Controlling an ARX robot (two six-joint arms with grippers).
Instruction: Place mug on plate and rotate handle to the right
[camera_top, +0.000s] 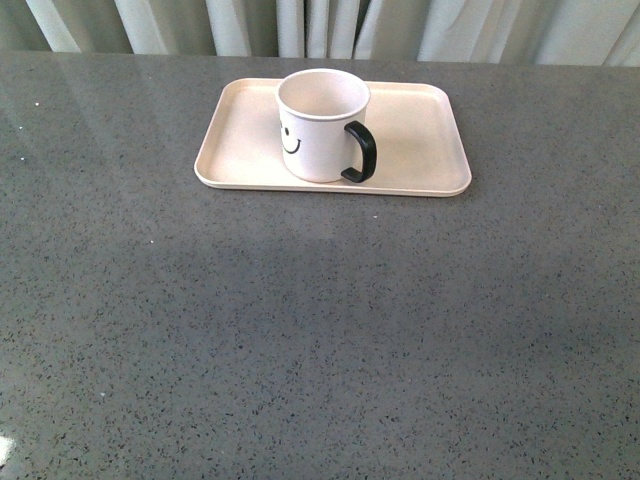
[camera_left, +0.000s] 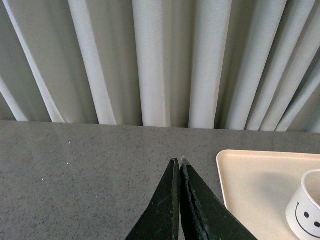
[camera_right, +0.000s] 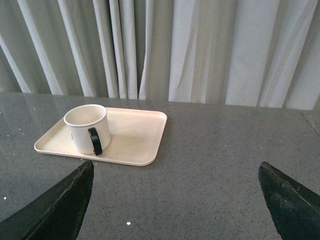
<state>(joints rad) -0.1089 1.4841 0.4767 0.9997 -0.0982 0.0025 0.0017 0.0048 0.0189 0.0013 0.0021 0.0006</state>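
**Left claw**: clenched, its two black fingers pressed tip to tip with nothing between them, held above the grey table.

**Right claw**: released, its fingers spread wide and empty.

Both claws are well apart from the mug, probably because there is nothing left for them to grip. The plate lies well beyond the right claw's tips. It is nearer the left claw's tips, ahead and off to one side. The mug stands upright on the plate, toward its middle, and neither claw touches it. Its handle points to the robot's right and slightly back toward the claws, so the task appears complete. A pale curtain hangs beyond the plate.
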